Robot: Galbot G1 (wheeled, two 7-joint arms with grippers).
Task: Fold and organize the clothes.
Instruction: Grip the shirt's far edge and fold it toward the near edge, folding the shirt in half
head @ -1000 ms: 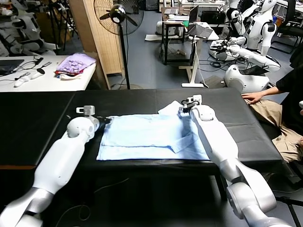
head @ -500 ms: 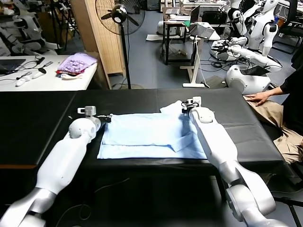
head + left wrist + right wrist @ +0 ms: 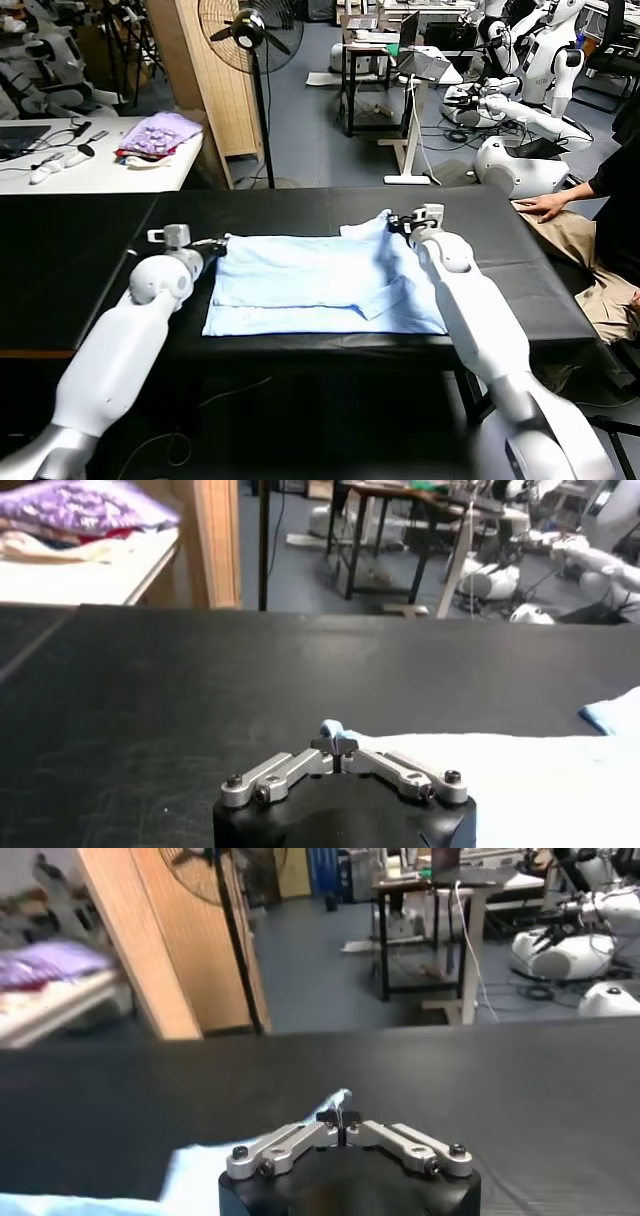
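Observation:
The clothes are one pale light-blue T-shirt (image 3: 310, 285), lying spread and partly folded on the black table (image 3: 80, 260). My left gripper (image 3: 216, 246) is at the shirt's far left corner, shut on a pinch of its blue fabric (image 3: 332, 728); the rest of the shirt (image 3: 540, 780) trails off beside it. At the far right corner my right gripper (image 3: 396, 222) is shut on a small tip of the same cloth (image 3: 342, 1098). The shirt's far edge runs slack and uneven between the two grippers. More of the shirt (image 3: 70, 1204) shows to the left of the right gripper (image 3: 340, 1118).
A purple bundle of cloth (image 3: 158, 133) lies on a white side table at the back left. A standing fan (image 3: 250, 25) and a wooden panel (image 3: 215, 80) are behind the table. A person (image 3: 610, 190) sits at the table's right end.
Both grippers have closed on the shirt's far corners. The left one has moved left, the right one right and up, drawing the far edge wider.

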